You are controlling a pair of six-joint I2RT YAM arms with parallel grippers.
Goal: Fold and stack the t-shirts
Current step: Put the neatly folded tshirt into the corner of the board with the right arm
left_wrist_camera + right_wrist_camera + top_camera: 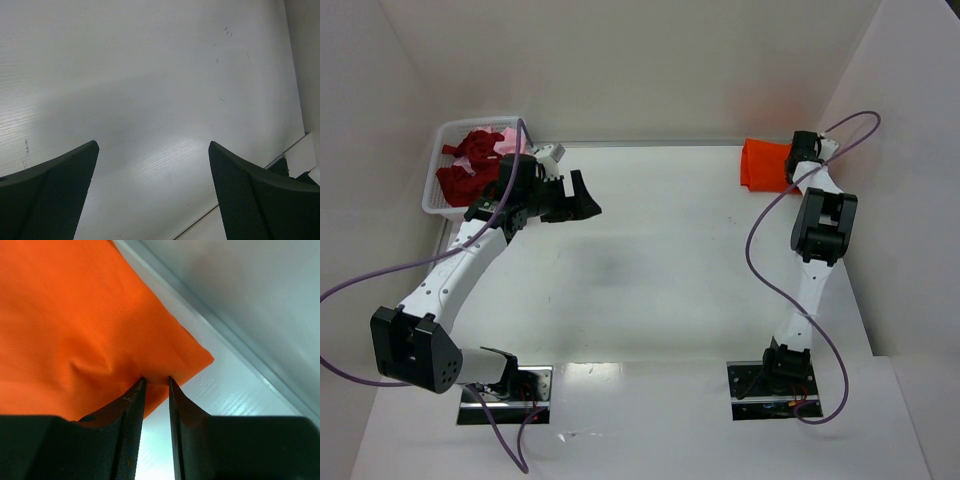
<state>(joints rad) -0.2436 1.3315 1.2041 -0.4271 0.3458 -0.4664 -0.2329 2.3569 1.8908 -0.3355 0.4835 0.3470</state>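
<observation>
A folded bright orange t-shirt point(763, 165) lies at the table's far right corner. My right gripper point(792, 168) is at its right edge. In the right wrist view the gripper point(156, 380) has its jaws almost together, over a corner of the orange t-shirt point(75, 315). Dark red t-shirts point(468, 168) and a pale pink one point(506, 136) lie crumpled in the white mesh basket point(433, 205) at the far left. My left gripper point(582, 200) is open and empty, just right of the basket above the table; in the left wrist view it point(153, 145) shows only bare table.
White walls enclose the table at the back and on both sides. A purple cable point(760, 250) loops beside the right arm. Another cable point(350, 290) trails from the left arm.
</observation>
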